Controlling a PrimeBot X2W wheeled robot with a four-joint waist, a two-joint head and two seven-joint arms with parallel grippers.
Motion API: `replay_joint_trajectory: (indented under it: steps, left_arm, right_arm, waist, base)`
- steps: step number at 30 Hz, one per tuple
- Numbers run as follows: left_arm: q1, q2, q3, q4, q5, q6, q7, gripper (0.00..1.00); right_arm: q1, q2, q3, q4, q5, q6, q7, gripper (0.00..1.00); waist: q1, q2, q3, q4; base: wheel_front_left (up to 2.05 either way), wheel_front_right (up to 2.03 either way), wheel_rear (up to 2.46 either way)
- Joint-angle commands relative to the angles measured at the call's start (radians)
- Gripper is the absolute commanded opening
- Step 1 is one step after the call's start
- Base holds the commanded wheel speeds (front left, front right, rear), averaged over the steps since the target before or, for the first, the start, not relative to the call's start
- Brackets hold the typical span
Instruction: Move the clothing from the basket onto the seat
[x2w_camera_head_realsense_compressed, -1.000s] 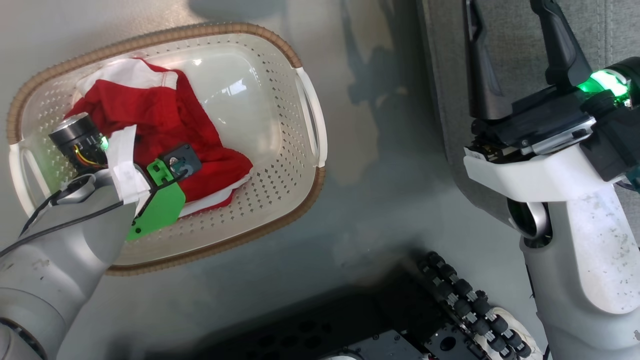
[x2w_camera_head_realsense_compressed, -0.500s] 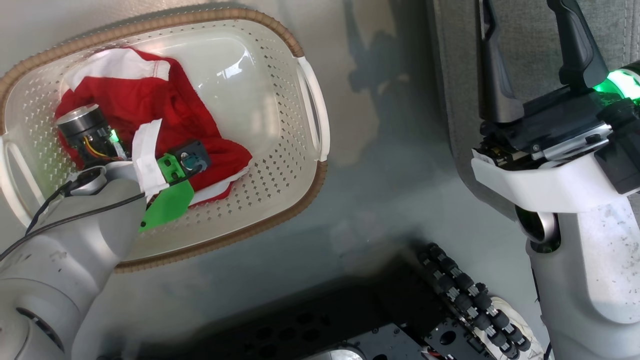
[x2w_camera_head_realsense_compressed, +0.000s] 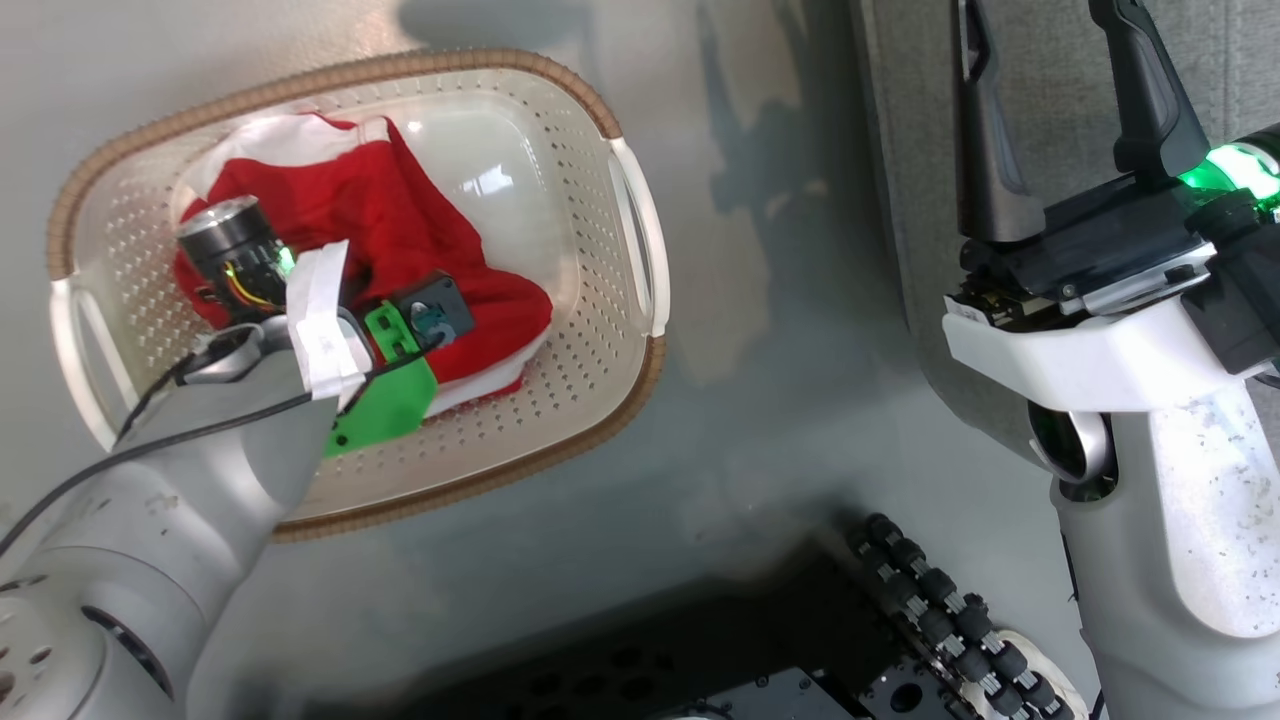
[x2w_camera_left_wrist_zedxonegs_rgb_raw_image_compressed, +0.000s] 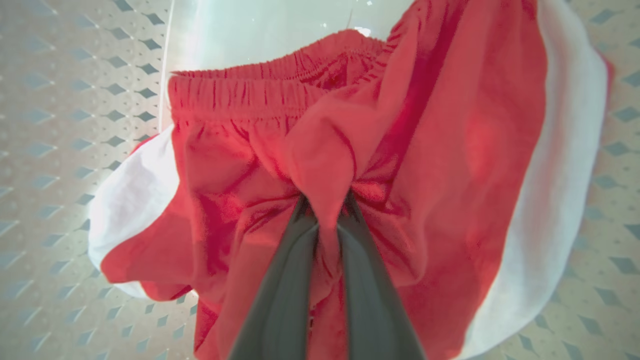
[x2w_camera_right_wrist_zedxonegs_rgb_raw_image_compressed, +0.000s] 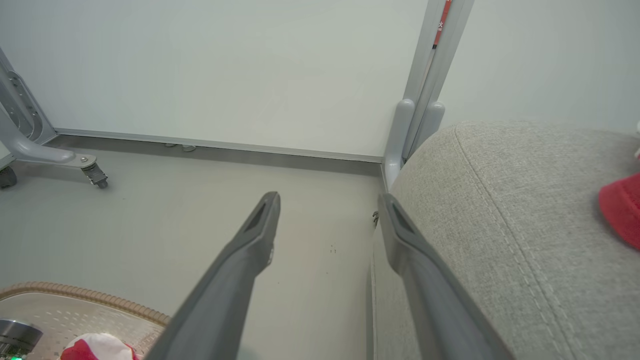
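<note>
The cream perforated basket (x2w_camera_head_realsense_compressed: 625, 330) with a brown rim stands on the floor at the left. Red clothing (x2w_camera_head_realsense_compressed: 400, 215) with white trim lies bunched inside it. My left arm reaches down into the basket. In the left wrist view, my left gripper (x2w_camera_left_wrist_zedxonegs_rgb_raw_image_compressed: 327, 212) is shut on a pinched fold of the red clothing (x2w_camera_left_wrist_zedxonegs_rgb_raw_image_compressed: 440, 150). At the upper right my right gripper (x2w_camera_head_realsense_compressed: 1060, 110) is open with nothing between its fingers, at the edge of the grey seat (x2w_camera_head_realsense_compressed: 900, 150). Another piece of red clothing (x2w_camera_right_wrist_zedxonegs_rgb_raw_image_compressed: 622, 210) lies on the seat (x2w_camera_right_wrist_zedxonegs_rgb_raw_image_compressed: 500, 225).
My black base with its roller wheel (x2w_camera_head_realsense_compressed: 940, 600) fills the bottom of the head view. Bare grey floor (x2w_camera_head_realsense_compressed: 760, 400) separates the basket from the seat. A metal post (x2w_camera_right_wrist_zedxonegs_rgb_raw_image_compressed: 430, 75) and a caster leg (x2w_camera_right_wrist_zedxonegs_rgb_raw_image_compressed: 50, 155) stand by the pale wall.
The head camera has shifted, so the basket sits further right in view. My left gripper has closed on the red clothing, which now bunches up around it. The right gripper stays open.
</note>
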Motion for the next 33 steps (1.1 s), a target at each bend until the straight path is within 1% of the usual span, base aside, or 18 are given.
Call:
replay_joint_trajectory:
  steps: [1, 7, 8, 10, 17, 23, 27, 30, 33]
  left_arm:
    - [0.015, -0.006, 0.001, -0.004, -0.021, -0.002, -0.018, 0.00]
    - [0.036, -0.043, 0.001, -0.011, -0.071, -0.002, -0.092, 0.00]
    - [0.036, -0.051, 0.001, -0.011, -0.103, -0.002, -0.110, 0.00]
    - [0.041, -0.065, 0.001, -0.012, -0.121, -0.002, -0.135, 0.00]
    - [0.076, -0.104, 0.001, -0.021, -0.186, -0.002, -0.202, 0.00]
    - [0.115, -0.122, 0.001, -0.048, -0.244, -0.002, -0.238, 0.00]
    - [0.150, -0.126, 0.001, -0.078, -0.259, -0.002, -0.250, 0.00]
    - [0.167, -0.123, 0.004, -0.110, -0.284, -0.002, -0.254, 0.00]
    - [0.184, -0.109, 0.032, -0.178, -0.305, -0.002, -0.253, 0.00]
  right_arm:
    - [0.014, -0.002, -0.003, 0.007, 0.004, -0.001, -0.002, 1.00]
    - [0.025, -0.002, -0.007, 0.051, -0.004, -0.001, -0.002, 1.00]
    - [0.027, -0.002, -0.007, 0.056, -0.006, -0.001, -0.002, 1.00]
    - [0.035, -0.002, -0.011, 0.070, -0.011, -0.001, -0.002, 1.00]
    - [0.066, -0.002, -0.027, 0.110, -0.032, -0.001, -0.002, 1.00]
    - [0.111, -0.002, -0.041, 0.143, -0.048, -0.001, -0.002, 1.00]
    - [0.149, -0.003, -0.056, 0.164, -0.055, -0.001, -0.002, 1.00]
    - [0.179, -0.002, -0.065, 0.176, -0.060, -0.001, -0.002, 1.00]
    - [0.209, -0.003, -0.074, 0.184, -0.063, -0.001, -0.002, 1.00]
  waist:
    - [-0.0001, -0.0001, -0.041, 0.016]
    - [-0.0001, -0.0001, -0.130, 0.051]
    - [-0.0001, -0.0001, -0.148, 0.058]
    - [-0.0001, -0.0001, -0.182, 0.070]
    - [-0.0001, -0.0001, -0.312, 0.112]
    - [-0.0001, -0.0001, -0.425, 0.149]
    - [-0.0001, -0.0001, -0.499, 0.172]
    - [-0.0001, -0.0001, -0.546, 0.188]
    - [-0.0001, -0.0001, -0.592, 0.203]
  base:
    - [0.00, 0.00, 0.00]
    - [0.00, 0.00, 0.00]
    - [0.00, 0.00, 0.00]
    - [0.00, 0.00, 0.00]
    - [0.00, 0.00, 0.00]
    - [0.00, 0.00, 0.00]
    - [0.00, 0.00, 0.00]
    - [0.00, 0.00, 0.00]
    - [0.00, 0.00, 0.00]
